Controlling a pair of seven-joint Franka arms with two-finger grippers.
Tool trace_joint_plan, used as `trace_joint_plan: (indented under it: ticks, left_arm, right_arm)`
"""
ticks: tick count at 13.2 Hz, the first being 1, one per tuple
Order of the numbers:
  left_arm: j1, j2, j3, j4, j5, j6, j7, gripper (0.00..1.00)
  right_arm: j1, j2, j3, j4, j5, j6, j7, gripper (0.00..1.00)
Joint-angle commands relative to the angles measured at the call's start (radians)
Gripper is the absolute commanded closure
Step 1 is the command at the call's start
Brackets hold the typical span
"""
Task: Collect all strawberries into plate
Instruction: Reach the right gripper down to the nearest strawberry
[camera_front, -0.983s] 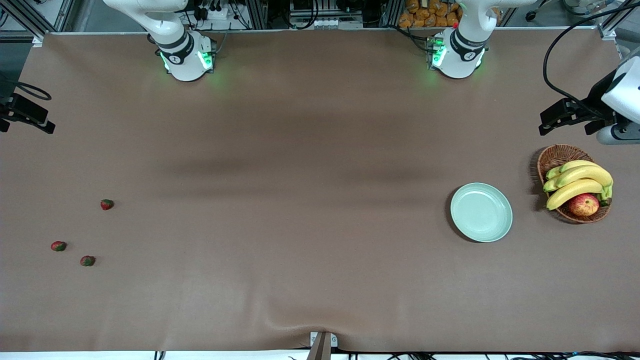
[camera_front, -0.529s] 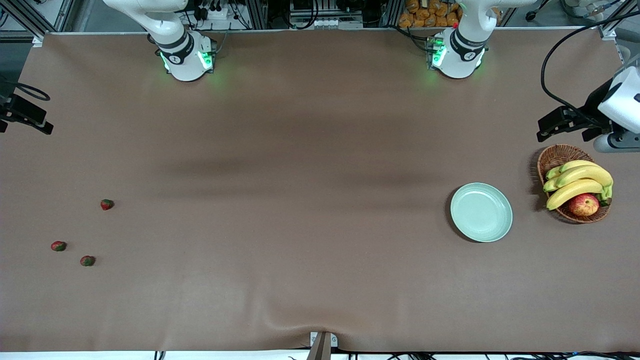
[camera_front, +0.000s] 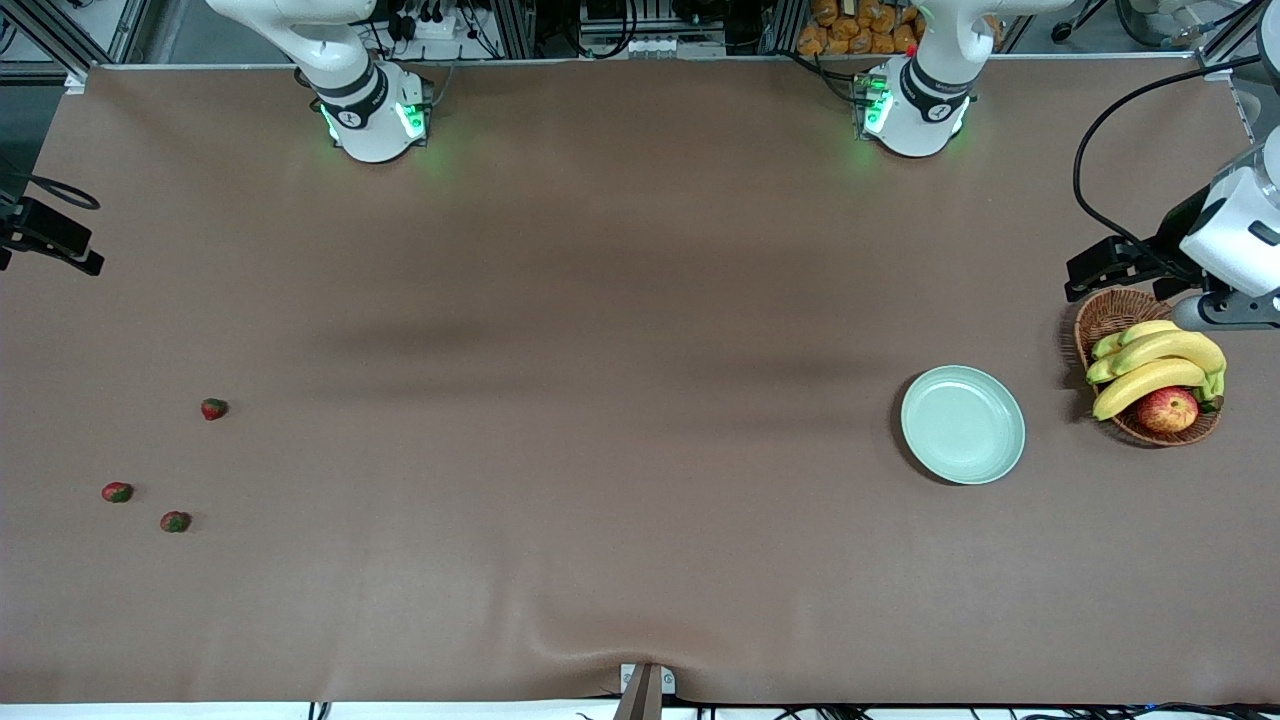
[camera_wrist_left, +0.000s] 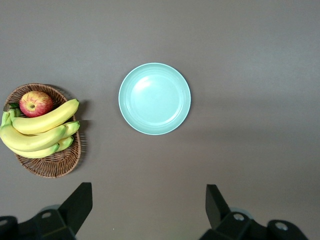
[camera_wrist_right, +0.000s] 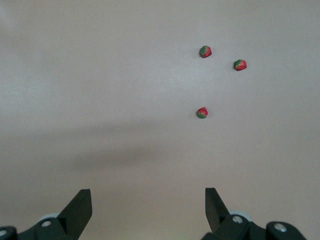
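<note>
Meanwhile, both jaws gape over tiny bumpy strawberries (camera_wrist_right: 202, 113) and smooth round plate (camera_wrist_left: 154, 98)

Even overhead light, soft shadows, sharp focus

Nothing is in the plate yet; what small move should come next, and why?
Probably lower the right gripper, jaws open, toward the strawberry nearest its base. All three strawberries lie at the right arm's end of the table, apart from the empty plate; the left gripper hangs open near the basket.
</note>
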Motion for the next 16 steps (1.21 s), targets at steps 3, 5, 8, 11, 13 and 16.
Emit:
trace_joint_plan:
  ticks: [3,5,8,11,13,16]
  left_arm:
    - [0.003,-0.006,0.005,-0.002,-0.026,0.003,0.022,0.00]
    - [0.006,-0.016,0.004,-0.007,-0.026,-0.002,0.022,0.00]
    - [0.006,-0.016,0.005,-0.013,-0.026,0.003,0.022,0.00]
    - [0.008,-0.013,0.005,-0.018,-0.026,0.010,0.022,0.00]
    - [0.006,-0.020,0.004,-0.011,-0.039,0.011,0.018,0.00]
    - [0.008,-0.028,0.005,-0.019,-0.055,0.003,0.020,0.00]
  right_arm:
    - [-0.024,0.080,0.002,0.005,-0.057,0.026,0.006,0.00]
    - [-0.030,0.138,0.000,0.019,-0.073,0.063,0.006,0.00]
    - [-0.090,0.235,0.000,0.019,-0.103,0.101,-0.081,0.00]
    - [-0.166,0.349,0.000,0.011,-0.116,0.173,-0.118,0.00]
    - [-0.183,0.407,0.000,-0.003,-0.116,0.235,-0.122,0.00]
    - [-0.205,0.471,0.000,-0.085,-0.113,0.362,-0.120,0.00]
